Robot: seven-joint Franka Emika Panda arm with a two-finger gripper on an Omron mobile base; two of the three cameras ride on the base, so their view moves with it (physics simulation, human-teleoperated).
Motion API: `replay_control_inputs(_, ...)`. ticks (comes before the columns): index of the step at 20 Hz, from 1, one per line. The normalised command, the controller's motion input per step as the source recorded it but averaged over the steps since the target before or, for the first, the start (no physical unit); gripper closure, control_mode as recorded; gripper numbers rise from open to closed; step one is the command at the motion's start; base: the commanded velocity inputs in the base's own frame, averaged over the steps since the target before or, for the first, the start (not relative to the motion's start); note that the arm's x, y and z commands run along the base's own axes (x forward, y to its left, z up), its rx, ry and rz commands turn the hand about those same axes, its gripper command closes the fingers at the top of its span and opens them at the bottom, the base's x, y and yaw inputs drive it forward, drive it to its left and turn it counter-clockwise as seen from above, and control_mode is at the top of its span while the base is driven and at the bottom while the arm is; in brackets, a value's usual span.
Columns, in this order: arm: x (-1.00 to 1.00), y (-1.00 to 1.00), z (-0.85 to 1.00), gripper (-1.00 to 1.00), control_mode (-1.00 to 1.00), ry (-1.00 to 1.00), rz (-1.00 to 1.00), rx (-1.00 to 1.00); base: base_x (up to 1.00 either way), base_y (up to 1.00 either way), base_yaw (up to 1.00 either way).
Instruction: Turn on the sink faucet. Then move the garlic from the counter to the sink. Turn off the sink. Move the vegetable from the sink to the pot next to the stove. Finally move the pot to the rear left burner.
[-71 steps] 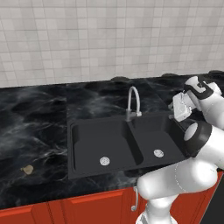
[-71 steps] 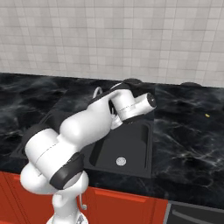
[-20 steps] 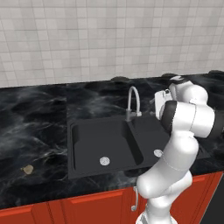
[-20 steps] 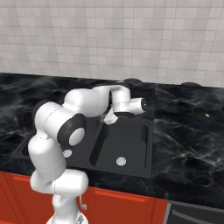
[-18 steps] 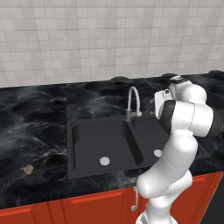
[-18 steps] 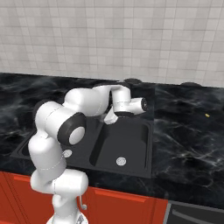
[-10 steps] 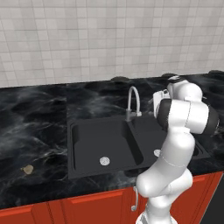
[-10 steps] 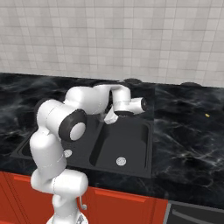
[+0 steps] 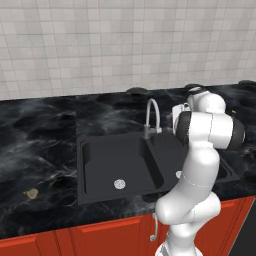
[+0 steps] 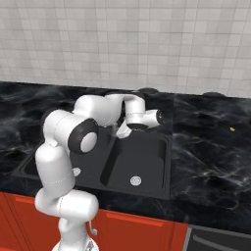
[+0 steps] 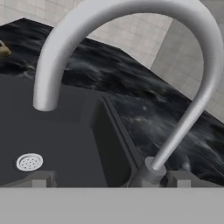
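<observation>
arm folded back, open tool level beside sink faucet.

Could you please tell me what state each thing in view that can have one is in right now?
sink faucet: upright, no water running from the spout.
sink: both bowls dry, nothing in them but the drains.
garlic: lying on the counter, left of the sink.
gripper: open, close beside the faucet, holding nothing.

Base views flank sink; hand view near faucet
</observation>
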Motion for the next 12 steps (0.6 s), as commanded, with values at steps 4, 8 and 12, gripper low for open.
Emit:
replay_control_inputs(4,0.21,0.0,-0.08,-1.0,-1.0,0.0,0.0,0.0,0.0,0.0,0.0)
replay_control_inputs(8,0.16,0.0,-0.08,-1.0,-1.0,0.0,0.0,0.0,0.0,0.0,0.0)
replay_control_inputs(12,0.12,0.0,-0.09,-1.0,-1.0,0.0,0.0,0.0,0.0,0.0,0.0)
